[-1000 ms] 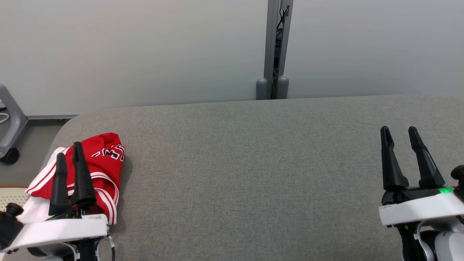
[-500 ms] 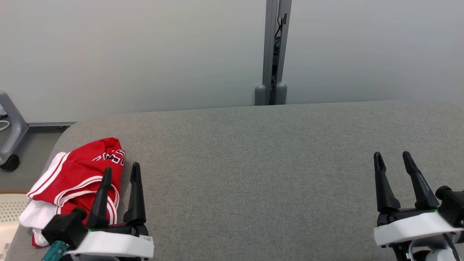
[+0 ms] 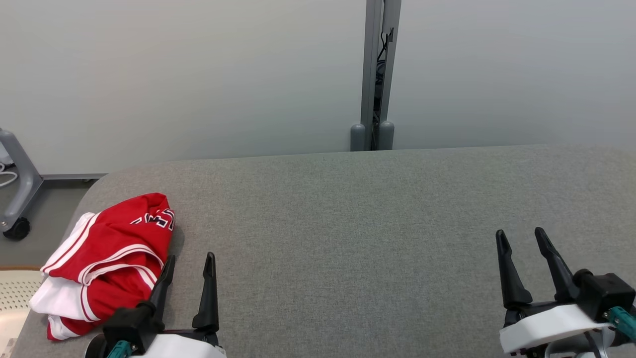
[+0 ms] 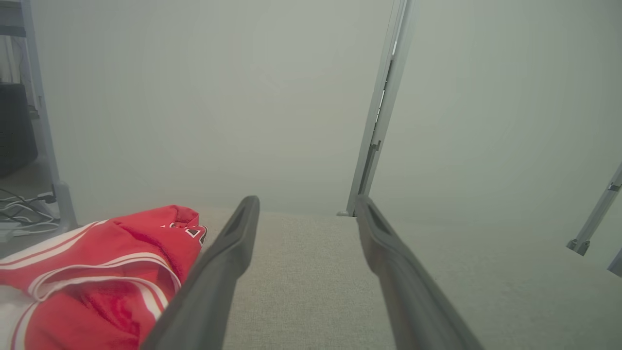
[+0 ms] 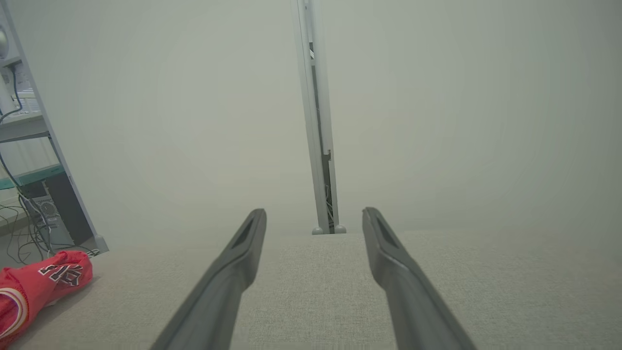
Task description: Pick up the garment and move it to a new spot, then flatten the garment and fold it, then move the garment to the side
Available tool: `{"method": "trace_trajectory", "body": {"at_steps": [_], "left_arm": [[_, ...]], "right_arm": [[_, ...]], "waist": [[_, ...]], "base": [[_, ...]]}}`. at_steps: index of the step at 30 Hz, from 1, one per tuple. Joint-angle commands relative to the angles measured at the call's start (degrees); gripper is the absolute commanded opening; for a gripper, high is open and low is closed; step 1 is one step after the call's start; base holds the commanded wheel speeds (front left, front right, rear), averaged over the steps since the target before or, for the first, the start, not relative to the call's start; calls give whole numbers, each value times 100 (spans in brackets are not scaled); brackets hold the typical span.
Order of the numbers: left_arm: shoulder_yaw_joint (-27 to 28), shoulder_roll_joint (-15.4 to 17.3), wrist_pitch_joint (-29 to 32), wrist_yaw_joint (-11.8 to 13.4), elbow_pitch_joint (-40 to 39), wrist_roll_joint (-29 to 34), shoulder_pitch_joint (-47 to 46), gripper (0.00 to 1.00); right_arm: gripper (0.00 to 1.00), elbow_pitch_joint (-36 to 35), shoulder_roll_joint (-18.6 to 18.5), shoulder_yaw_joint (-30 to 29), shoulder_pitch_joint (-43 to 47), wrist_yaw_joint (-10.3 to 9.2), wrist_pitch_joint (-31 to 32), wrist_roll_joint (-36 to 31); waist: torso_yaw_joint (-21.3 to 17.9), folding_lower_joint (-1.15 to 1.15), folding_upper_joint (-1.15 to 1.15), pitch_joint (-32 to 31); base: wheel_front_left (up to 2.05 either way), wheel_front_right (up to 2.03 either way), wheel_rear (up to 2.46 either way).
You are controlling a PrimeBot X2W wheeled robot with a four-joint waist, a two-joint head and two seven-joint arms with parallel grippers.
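You see the soft red white-striped garment (image 3: 107, 253) bunched on the grey woven table (image 3: 348, 238), long axis 7 to 1 o'clock. The left gripper (image 3: 191, 257) and right gripper (image 3: 519, 231) hold nothing, fingers spread.

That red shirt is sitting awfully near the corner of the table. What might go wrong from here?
1. The red garment lies bunched right at the left edge of the table; a small nudge might tip it over the side.
2. The left hand, open, sits close beside it. If it swings that way, one of its fingers may snag the cloth and pull the bundle apart.
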Motion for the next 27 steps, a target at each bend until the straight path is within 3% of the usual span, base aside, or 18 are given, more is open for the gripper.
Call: {"method": "trace_trajectory", "body": {"at_steps": [1,7,27], "left_arm": [[-7,27,-48,49,21,133,-21,100],[-52,29,-97,96,206,354,34,100],[-177,35,-258,7,701,756,94,100]], "right_arm": [[100,53,-53,17,52,2,-60,-142],[100,487,-58,95,24,2,-150,-272],[100,840,-72,368,26,2,-391,-314]], "waist": [[3,0,0,-8],[21,0,0,-56],[34,0,0,-196]], "base": [[0,0,0],[0,0,0],[0,0,0]]}}
